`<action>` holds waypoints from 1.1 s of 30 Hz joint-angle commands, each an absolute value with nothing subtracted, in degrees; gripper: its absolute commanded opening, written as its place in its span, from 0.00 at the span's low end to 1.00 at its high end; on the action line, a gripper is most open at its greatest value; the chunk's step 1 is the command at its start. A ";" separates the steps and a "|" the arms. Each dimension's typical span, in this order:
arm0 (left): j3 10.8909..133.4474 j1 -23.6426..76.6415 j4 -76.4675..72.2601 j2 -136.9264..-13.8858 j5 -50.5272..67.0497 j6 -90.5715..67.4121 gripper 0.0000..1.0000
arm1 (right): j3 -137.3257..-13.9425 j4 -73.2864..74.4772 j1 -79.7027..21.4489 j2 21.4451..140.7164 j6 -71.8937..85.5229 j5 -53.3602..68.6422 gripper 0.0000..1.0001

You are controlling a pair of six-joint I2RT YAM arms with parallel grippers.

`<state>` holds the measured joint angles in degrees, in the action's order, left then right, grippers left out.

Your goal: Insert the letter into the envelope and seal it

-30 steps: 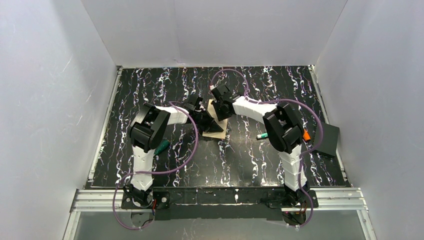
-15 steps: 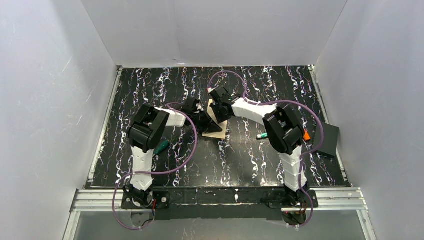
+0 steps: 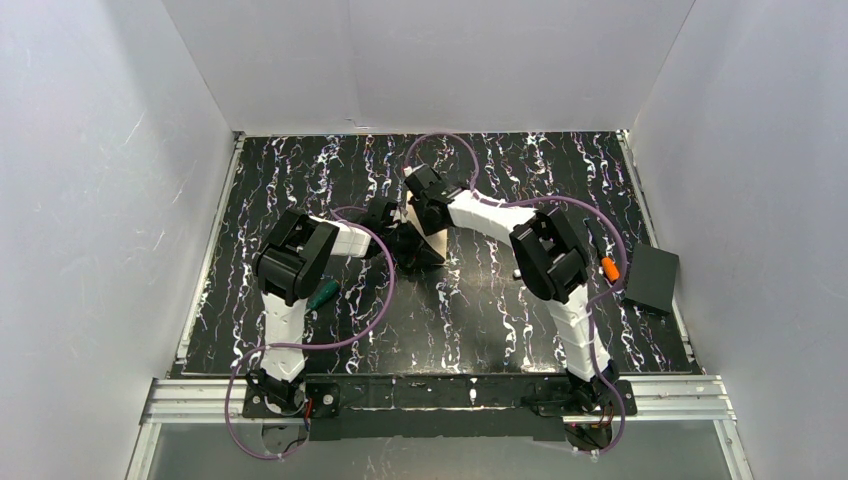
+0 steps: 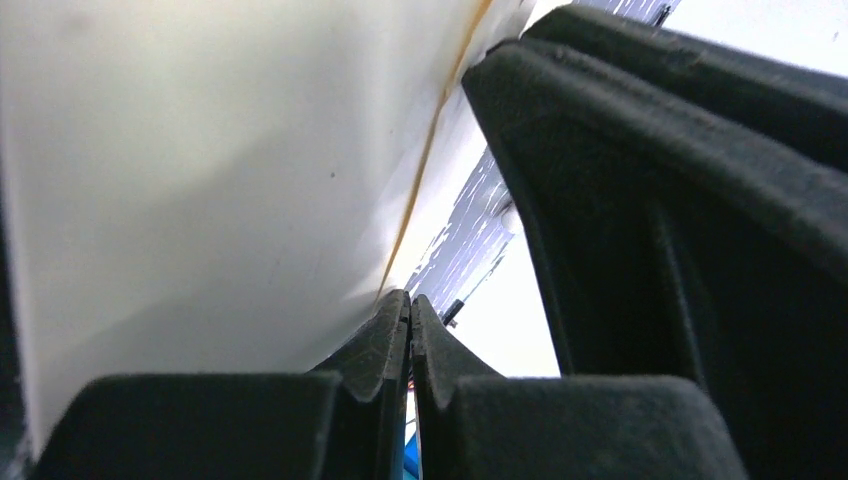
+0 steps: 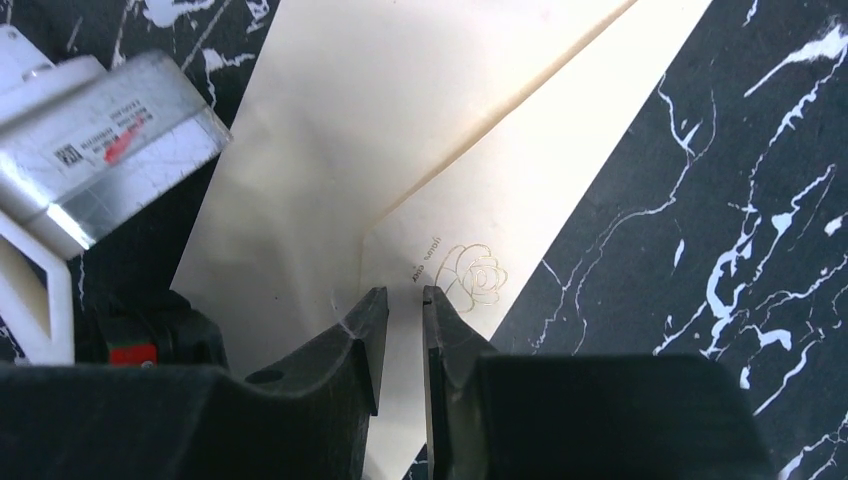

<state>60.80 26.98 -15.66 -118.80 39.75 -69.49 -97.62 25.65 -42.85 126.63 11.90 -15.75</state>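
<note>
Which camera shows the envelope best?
Right wrist: the envelope lies in plain view, its flap and rose print sharp. Left wrist shows only a blurred white close-up; top external shows a small, mostly hidden patch.

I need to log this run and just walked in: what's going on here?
Two robot arms meet over a cream-white envelope mid-table. The left end effector is shut, its tips at one edge of it. The right end effector sits, fingers slightly apart, at the flap tip beside a gold rose emblem. The flap lies folded down, and no separate letter shows.
</note>
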 commanded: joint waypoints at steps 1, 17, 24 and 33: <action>56.60 26.13 0.45 -123.09 40.53 -75.64 0.00 | -98.80 26.89 -42.58 131.64 12.98 -15.75 0.28; 62.61 24.32 10.50 -109.80 34.28 -64.89 0.00 | -101.10 31.91 -42.54 131.38 15.62 -16.82 0.28; 59.67 25.00 8.72 -101.16 24.14 -58.07 0.16 | -102.12 41.98 -42.54 130.30 23.51 -17.25 0.24; 56.17 32.23 3.83 -95.63 3.31 -42.46 0.39 | -96.84 39.47 -42.24 127.37 28.92 -13.21 0.24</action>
